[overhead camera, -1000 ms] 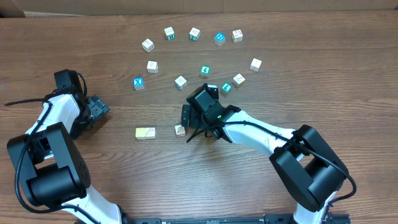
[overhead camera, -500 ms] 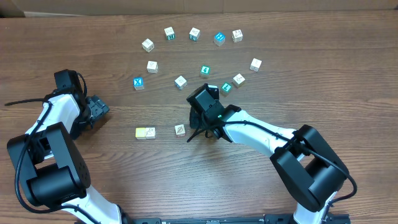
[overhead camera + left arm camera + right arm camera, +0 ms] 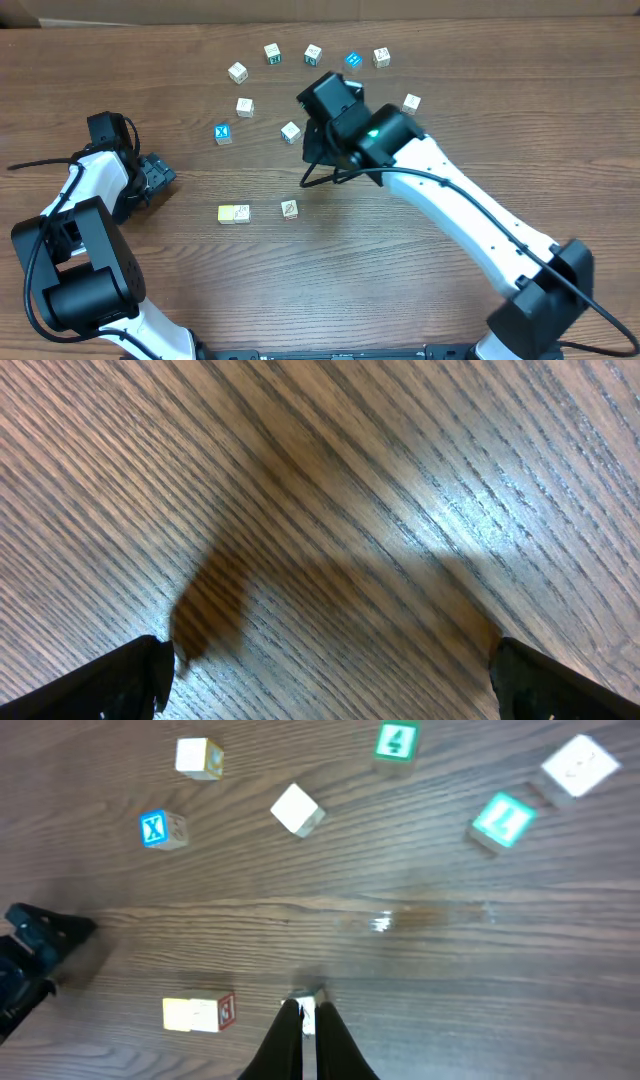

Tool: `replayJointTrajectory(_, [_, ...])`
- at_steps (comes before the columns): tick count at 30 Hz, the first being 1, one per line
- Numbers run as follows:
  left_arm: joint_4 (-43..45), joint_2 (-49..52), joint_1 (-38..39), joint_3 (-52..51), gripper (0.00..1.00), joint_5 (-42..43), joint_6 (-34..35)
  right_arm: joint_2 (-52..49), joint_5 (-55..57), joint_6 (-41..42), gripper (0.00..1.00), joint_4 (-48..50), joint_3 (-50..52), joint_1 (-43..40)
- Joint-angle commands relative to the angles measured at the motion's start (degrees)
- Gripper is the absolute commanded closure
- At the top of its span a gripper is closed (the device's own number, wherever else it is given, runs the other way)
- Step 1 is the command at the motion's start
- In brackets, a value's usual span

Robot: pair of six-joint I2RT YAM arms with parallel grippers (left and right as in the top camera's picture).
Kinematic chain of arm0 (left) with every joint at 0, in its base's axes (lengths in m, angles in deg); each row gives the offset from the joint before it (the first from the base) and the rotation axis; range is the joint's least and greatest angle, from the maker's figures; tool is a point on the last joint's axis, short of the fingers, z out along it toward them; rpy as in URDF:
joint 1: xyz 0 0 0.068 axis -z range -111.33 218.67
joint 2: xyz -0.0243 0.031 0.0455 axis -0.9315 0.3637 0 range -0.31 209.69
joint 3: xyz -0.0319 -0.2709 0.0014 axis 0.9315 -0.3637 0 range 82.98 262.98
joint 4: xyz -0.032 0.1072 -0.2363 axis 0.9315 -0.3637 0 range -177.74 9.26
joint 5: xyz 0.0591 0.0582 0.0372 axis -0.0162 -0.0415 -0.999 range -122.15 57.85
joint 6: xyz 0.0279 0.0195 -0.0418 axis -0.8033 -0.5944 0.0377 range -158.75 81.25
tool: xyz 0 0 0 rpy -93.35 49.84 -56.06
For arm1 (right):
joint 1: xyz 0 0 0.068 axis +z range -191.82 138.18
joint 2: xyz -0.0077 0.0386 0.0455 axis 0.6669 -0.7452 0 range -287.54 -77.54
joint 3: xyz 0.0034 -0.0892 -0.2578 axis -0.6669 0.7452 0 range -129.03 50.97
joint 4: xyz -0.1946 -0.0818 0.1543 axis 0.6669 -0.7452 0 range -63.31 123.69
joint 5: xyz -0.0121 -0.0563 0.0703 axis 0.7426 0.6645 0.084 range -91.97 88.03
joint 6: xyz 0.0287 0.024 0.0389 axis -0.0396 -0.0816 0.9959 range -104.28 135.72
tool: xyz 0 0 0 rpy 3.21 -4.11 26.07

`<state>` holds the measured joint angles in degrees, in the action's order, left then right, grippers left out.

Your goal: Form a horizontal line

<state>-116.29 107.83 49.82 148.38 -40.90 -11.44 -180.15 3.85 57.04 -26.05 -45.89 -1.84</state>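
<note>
**Row three parts laid, L cube left to fetch**

Looked first at the table (image 3: 500, 60): saw loose cubes (image 3: 272, 52) strewn along the far side and a short row (image 3: 235, 213) begun nearer. Found the right arm (image 3: 470, 215) reaching over the loose cubes, with the right gripper (image 3: 303, 1012) pinched fully closed on nothing. Found the left gripper (image 3: 335, 678) off at the left, spread wide over bare wood, empty. Counted three in the row: yellow cube (image 3: 227, 213) touching a white cube (image 3: 243, 213), then a second white cube (image 3: 289, 209) to the right, apart by a gap. Spotted the green L cube (image 3: 503, 820) far and right of the row, hidden from above by the arm, not yet joined. Judged the work well past half. Left to do: fetch the L cube, perhaps close the gap.
</note>
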Motion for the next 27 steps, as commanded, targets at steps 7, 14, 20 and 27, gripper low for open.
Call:
replayJointTrajectory(7, [-0.37, 0.98, 0.13, -0.37, 0.00, -0.37, 0.15, -1.18, 0.07, 0.87, 0.96, 1.29, 4.66, -0.13])
replayJointTrajectory(14, [-0.37, 0.98, 0.13, -0.37, 0.00, -0.37, 0.15, -1.18, 0.02, 0.90, 0.96, 8.92, 12.66, -0.09])
replayJointTrajectory(20, [-0.37, 0.98, 0.13, -0.37, 0.00, -0.37, 0.15, -1.29, -0.85, 0.90, 0.96, 16.90, 19.23, 0.07])
replayJointTrajectory(27, [-0.37, 0.98, 0.13, -0.37, 0.00, -0.37, 0.13, -1.38, -0.92, 0.90, 0.96, 23.23, 24.74, 0.07])
